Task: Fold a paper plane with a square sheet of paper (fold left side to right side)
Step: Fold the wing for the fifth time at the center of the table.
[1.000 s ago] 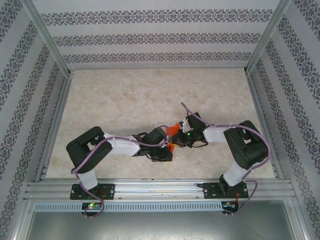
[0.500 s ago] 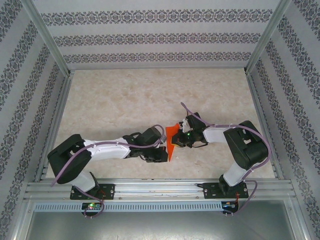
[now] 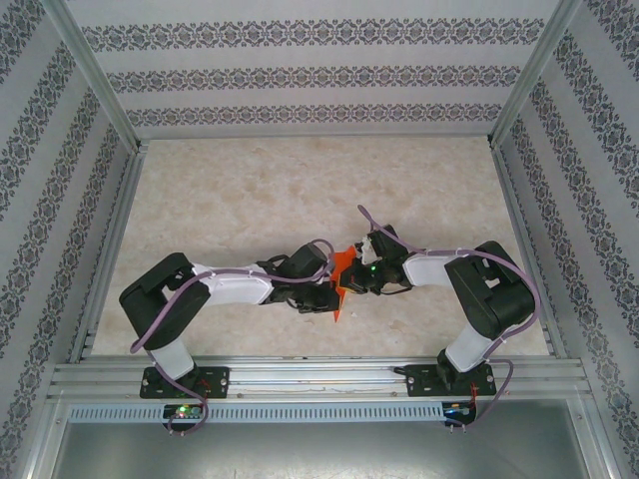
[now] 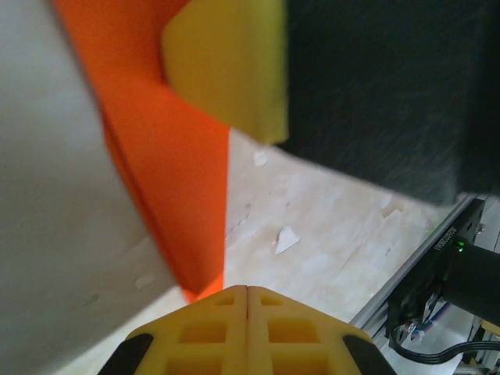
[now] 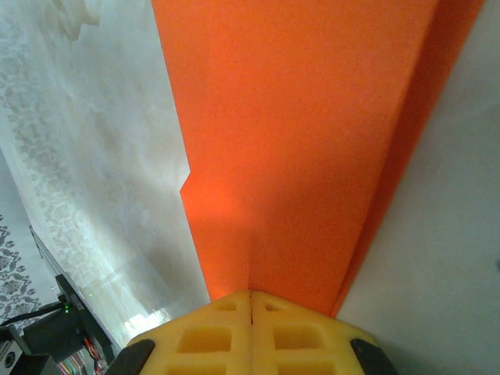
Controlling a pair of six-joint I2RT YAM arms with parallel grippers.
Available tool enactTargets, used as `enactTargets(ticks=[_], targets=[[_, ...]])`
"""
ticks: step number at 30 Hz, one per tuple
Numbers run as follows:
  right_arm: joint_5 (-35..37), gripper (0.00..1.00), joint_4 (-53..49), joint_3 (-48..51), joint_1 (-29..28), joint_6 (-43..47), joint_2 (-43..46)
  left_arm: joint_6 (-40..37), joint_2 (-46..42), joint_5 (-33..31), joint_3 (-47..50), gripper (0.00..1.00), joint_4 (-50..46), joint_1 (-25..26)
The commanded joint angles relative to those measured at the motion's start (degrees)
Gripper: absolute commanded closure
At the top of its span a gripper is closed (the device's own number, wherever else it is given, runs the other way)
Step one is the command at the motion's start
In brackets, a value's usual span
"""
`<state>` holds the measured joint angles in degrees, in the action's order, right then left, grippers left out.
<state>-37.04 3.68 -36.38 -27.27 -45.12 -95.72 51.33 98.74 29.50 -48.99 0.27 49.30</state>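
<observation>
Thin bright orange-red creased paper [image 3: 342, 271] now looks narrower, held on edge over the marbled table's [image 3: 250, 190] near middle, pinched in the right gripper's [image 3: 353, 279] closed fingers, while the left gripper [image 3: 321, 296], fingers together, has swung back against its lower tip, probably firming a crease.

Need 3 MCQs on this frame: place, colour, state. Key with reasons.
1. Where is the sheet of paper? A. far left corner B. between the left hand and right hand C. on the front rail
2. Its colour? A. orange-red B. blue C. white
3. The right hand is: A. wide open B. shut on nothing C. shut on the paper
1 B: top view shows it between them. 2 A: orange in all views. 3 C: paper runs into its closed jaws.
</observation>
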Motion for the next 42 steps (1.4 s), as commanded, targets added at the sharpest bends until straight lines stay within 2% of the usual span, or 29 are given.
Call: enactTargets(ticks=[1,13,25,33,42], targets=[[7.20,1.00,-7.05,1.93,-1.08,-0.57,-3.22,-2.99,1.96,-0.49,-2.93,1.00,0.22,-0.78],[6.10,1.00,-6.52,-0.29,-0.95,0.16,-0.87,-3.59,5.85,-4.21,-1.51,1.00,-3.34,-0.78],[6.10,1.00,-3.89,-1.39,2.22,4.68,10.66,-2.01,5.31,-4.03,1.38,1.00,-1.92,-0.70],[4.43,1.00,0.95,0.65,1.13,3.82,7.33,-1.92,5.38,-3.83,1.29,1.00,-1.99,-0.69],[7.47,1.00,2.12,-0.17,0.44,5.67,2.33,-1.58,5.10,-3.40,1.73,1.00,-2.34,-0.62]])
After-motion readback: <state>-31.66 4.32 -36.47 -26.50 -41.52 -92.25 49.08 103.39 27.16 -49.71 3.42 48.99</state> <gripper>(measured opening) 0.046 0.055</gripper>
